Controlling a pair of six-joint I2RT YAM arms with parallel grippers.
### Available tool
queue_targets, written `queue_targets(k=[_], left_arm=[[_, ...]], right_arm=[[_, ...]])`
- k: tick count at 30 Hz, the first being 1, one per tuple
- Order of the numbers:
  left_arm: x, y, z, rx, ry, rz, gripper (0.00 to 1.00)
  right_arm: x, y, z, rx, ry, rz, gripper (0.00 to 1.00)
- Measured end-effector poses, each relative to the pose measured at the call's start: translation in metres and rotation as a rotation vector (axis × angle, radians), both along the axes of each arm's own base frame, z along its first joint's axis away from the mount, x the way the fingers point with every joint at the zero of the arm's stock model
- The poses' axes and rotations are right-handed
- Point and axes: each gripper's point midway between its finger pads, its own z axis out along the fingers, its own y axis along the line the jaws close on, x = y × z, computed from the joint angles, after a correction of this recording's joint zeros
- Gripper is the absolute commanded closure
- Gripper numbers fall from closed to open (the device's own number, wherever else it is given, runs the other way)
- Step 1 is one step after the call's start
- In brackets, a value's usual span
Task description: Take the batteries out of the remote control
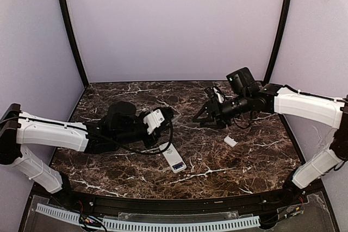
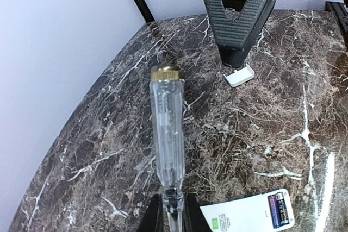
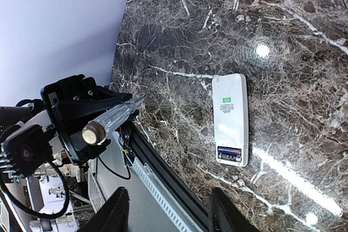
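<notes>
Left wrist view: left gripper (image 2: 171,210) clamps a screwdriver (image 2: 166,134) near the remote control (image 2: 239,218); right gripper (image 3: 169,213) gapes empty. Prying the batteries (image 2: 277,208) could skid it, unbraced.

In my left wrist view the bottom edge cuts off part of the remote control (image 2: 247,215), the blade of the screwdriver (image 2: 166,129) and nearly all of my left pincer (image 2: 173,218). From above, the batteries (image 1: 177,165) are too small to count. My right pincer (image 3: 167,196) shows only its finger ends, its body out of frame.
</notes>
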Motion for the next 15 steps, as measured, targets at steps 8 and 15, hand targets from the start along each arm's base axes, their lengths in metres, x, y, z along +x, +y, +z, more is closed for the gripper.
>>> queue_targets(k=[8, 15], left_arm=[[0.007, -0.006, 0.007, 0.052, -0.170, -0.039, 1.00], [0.011, -0.013, 0.001, 0.101, -0.282, -0.051, 1.00]], right_arm=[[-0.006, 0.002, 0.017, 0.059, 0.076, -0.033, 0.28], [-0.002, 0.008, 0.034, 0.142, 0.140, -0.097, 0.28]])
